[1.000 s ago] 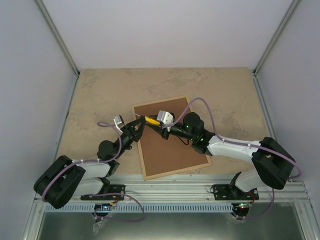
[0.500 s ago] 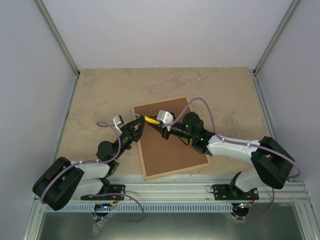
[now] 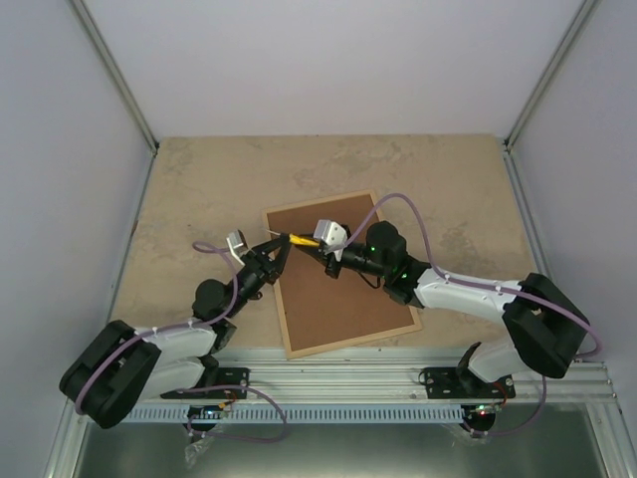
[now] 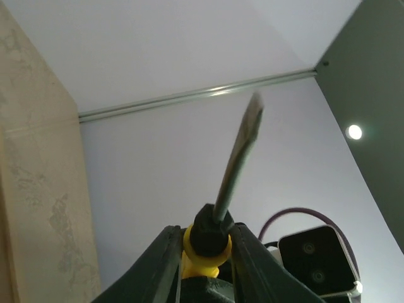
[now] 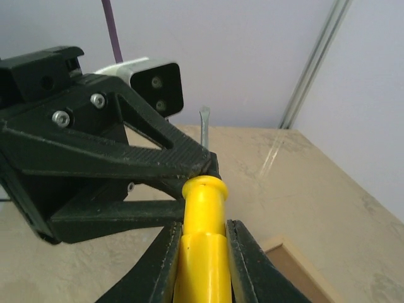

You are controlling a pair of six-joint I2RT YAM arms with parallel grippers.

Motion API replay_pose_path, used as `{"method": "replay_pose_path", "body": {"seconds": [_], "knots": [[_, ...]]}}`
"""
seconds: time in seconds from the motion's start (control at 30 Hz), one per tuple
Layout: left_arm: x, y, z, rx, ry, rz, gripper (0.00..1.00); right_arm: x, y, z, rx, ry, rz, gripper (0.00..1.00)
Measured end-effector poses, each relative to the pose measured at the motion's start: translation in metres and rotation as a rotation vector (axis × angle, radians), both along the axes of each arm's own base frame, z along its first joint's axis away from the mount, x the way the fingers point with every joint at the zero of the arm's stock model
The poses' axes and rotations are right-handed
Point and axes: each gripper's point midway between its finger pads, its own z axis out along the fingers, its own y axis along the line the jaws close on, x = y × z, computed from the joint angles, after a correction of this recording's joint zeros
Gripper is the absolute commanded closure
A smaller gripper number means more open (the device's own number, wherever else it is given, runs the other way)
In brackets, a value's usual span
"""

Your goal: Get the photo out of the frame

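Note:
The frame (image 3: 355, 339), thin pale wood, lies back-up on the table with its brown backing board (image 3: 343, 299) showing; its corner (image 5: 284, 243) shows in the right wrist view. The photo is hidden. Above the frame's upper left corner, both grippers hold one yellow-handled screwdriver (image 3: 302, 240). My right gripper (image 5: 203, 230) is shut on the yellow handle (image 5: 203, 252). My left gripper (image 4: 206, 237) is shut on the black collar at the shaft end, and the metal blade (image 4: 237, 164) points up and away from it. In the top view the left gripper (image 3: 282, 242) and right gripper (image 3: 317, 246) almost touch.
The tan stone-patterned table top (image 3: 199, 189) extends around the frame. White walls with metal corner posts (image 3: 119, 85) close in the back and sides. A purple cable (image 3: 403, 204) loops over the right arm.
The right jaws have closed in on the yellow handle. Both arms have shifted only slightly, and the screwdriver stays over the frame's upper left corner.

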Motion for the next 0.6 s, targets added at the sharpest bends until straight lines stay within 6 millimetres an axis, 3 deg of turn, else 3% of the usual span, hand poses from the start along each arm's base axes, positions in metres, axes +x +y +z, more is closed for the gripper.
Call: {"method": "replay_pose_path", "body": {"seconds": [0.17, 0.47, 0.6], "knots": [[0.01, 0.004, -0.012, 0.116, 0.023, 0.054, 0.55, 0.006, -0.014, -0.011, -0.056, 0.022, -0.016, 1.0], [0.022, 0.018, -0.034, 0.412, 0.082, 0.173, 0.41, 0.004, -0.037, -0.042, -0.169, 0.077, -0.048, 1.0], [0.029, 0.029, -0.06, 0.615, 0.163, 0.23, 0.39, 0.0, -0.041, -0.057, -0.204, 0.11, -0.044, 0.99]]}}
